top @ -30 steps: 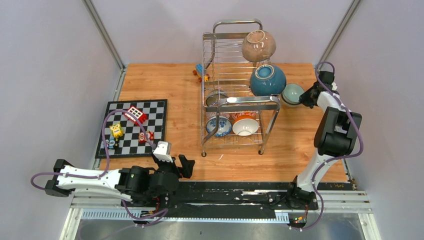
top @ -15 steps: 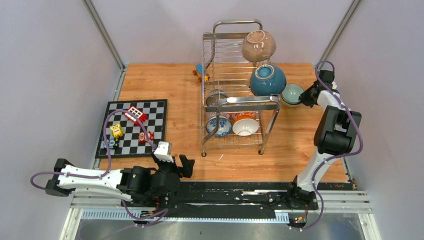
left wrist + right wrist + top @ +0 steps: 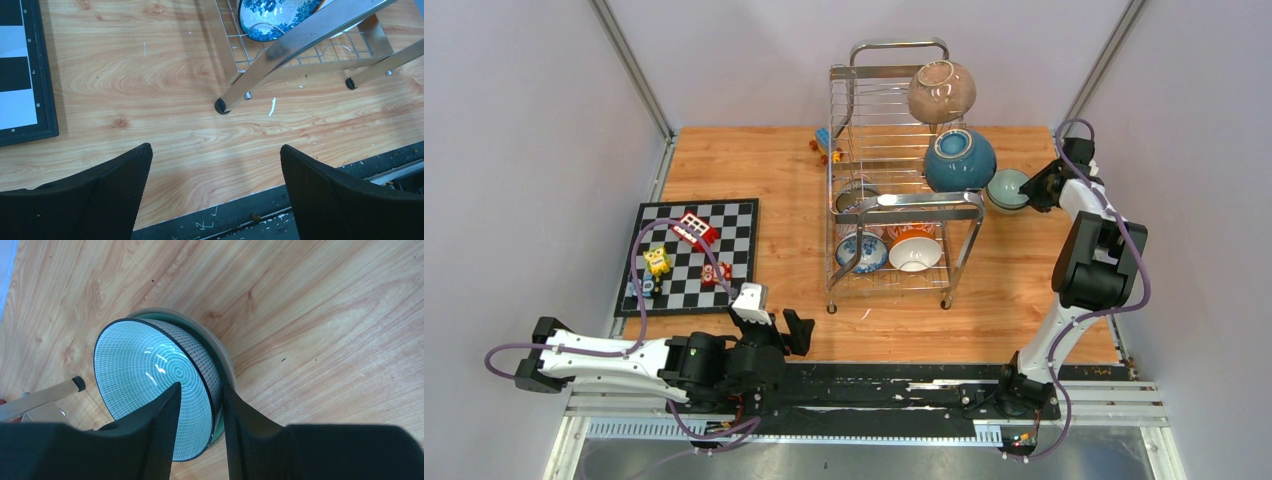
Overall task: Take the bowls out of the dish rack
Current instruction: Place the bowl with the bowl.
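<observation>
The dish rack (image 3: pixel 894 180) stands mid-table, a tall chrome wire frame. A speckled brown bowl (image 3: pixel 942 91) and a dark teal bowl (image 3: pixel 960 160) sit on its upper right. Lower down are a blue-white bowl (image 3: pixel 862 253) and an orange-white bowl (image 3: pixel 915 250). To the right of the rack, a striped bowl (image 3: pixel 145 365) is nested in a mint green bowl (image 3: pixel 226 357) on the table. My right gripper (image 3: pixel 200 392) straddles the striped bowl's rim, one finger inside and one outside, jaws parted. My left gripper (image 3: pixel 215 165) hangs wide open over the near table edge, holding nothing.
A black-and-white chequered board (image 3: pixel 689 255) with small toy blocks lies at the left. More small toys (image 3: pixel 827 147) sit behind the rack. The rack's front foot (image 3: pixel 222 105) stands just ahead of my left gripper. A rack leg (image 3: pixel 45 392) is close beside the nested bowls.
My right gripper's jaws have parted from the striped bowl's rim, which now rests in the mint bowl. The left arm has not moved.
</observation>
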Motion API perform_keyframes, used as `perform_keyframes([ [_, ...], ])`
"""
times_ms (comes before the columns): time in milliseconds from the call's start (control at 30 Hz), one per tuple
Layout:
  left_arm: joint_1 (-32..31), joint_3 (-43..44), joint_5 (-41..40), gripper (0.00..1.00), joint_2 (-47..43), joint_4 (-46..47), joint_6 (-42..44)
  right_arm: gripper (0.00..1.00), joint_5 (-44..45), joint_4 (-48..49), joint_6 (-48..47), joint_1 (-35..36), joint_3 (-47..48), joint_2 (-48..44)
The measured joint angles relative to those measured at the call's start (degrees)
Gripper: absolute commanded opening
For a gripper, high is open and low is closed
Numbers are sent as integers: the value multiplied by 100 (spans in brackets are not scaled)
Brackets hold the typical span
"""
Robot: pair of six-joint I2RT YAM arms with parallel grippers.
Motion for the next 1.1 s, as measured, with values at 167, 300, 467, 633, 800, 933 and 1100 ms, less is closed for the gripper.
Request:
perform_keyframes([
  [167, 0, 0, 20, 100, 0, 28, -9, 43, -22, -46, -4, 0, 31, -7],
  [300, 0, 0, 52, 100, -4, 31, -9, 45, -24, -144, -33, 0, 85, -26],
  [467, 0, -13, 101, 100, -103, 37, -9, 47, 22, -295, -107, 0, 105, -138],
  [633, 0, -74, 140, 100, -219, 35, -15, 47, 83, -490, -190, 0, 181, -208],
  [800, 0, -87, 186, 100, -304, 24, -87, 39, 181, -601, -286, 0, 212, -229],
  [933, 0, -90, 201, 100, -337, 22, -109, 30, 203, -702, -304, 0, 212, -229],
  [1100, 0, -90, 205, 100, -337, 20, -114, 16, 205, -737, -348, 0, 212, -229],
])
